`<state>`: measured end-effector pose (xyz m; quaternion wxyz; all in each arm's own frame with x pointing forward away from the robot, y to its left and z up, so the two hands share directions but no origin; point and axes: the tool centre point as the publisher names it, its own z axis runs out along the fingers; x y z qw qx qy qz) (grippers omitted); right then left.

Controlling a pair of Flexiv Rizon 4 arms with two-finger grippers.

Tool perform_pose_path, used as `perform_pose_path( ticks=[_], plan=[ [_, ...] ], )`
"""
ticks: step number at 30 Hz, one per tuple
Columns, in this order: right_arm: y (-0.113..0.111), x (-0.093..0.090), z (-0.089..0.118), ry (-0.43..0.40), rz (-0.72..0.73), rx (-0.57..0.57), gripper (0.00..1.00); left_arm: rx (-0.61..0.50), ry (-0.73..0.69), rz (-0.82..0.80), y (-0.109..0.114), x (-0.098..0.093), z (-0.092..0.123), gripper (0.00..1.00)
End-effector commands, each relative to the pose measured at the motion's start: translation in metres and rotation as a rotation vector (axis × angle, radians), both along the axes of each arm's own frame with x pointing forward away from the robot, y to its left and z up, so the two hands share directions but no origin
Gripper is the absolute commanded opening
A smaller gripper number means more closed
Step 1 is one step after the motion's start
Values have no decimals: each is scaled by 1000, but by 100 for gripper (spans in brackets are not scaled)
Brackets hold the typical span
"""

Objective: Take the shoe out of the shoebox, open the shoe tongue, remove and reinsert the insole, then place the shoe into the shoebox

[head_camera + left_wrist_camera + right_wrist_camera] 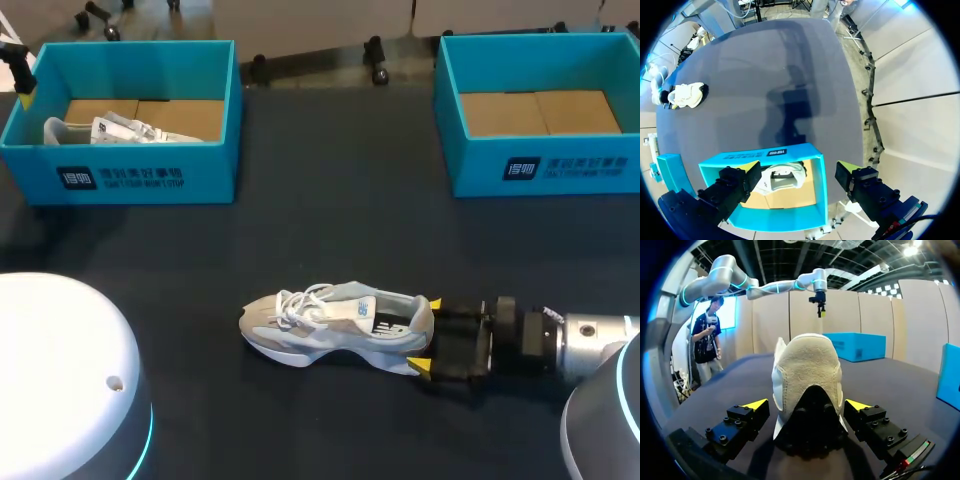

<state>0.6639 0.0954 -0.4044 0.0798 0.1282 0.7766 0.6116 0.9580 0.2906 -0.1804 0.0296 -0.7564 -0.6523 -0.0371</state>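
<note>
Progress: grey-white lace-up sneaker (335,325) out, upright on dark table (330,230) | right gripper (427,336) jaws wide astride heel, no grip | left gripper (797,167) jaws wide over left teal cardboard shoebox (130,180) | tongue, insole, reboxing likely pending

table (330,230) | shoe (335,325) centre-front | left shoebox (140,175), right shoebox (545,170) rear

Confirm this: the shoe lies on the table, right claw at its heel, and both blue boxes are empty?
Not both. The head view shows a white shoe in the left box; only the right box is empty. The grey shoe lies on the table, right claw at its heel.
</note>
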Motion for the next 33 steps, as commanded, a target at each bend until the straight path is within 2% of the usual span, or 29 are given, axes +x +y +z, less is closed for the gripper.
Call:
perform_pose_path(
  ticks=[1,33],
  plan=[
    [5,0,-2,3,0,-2,100,2,-2,0,0,-1,1,100],
    [23,12,-12,-1,57,20,100,2,-2,0,0,-1,1,100]
  ],
)
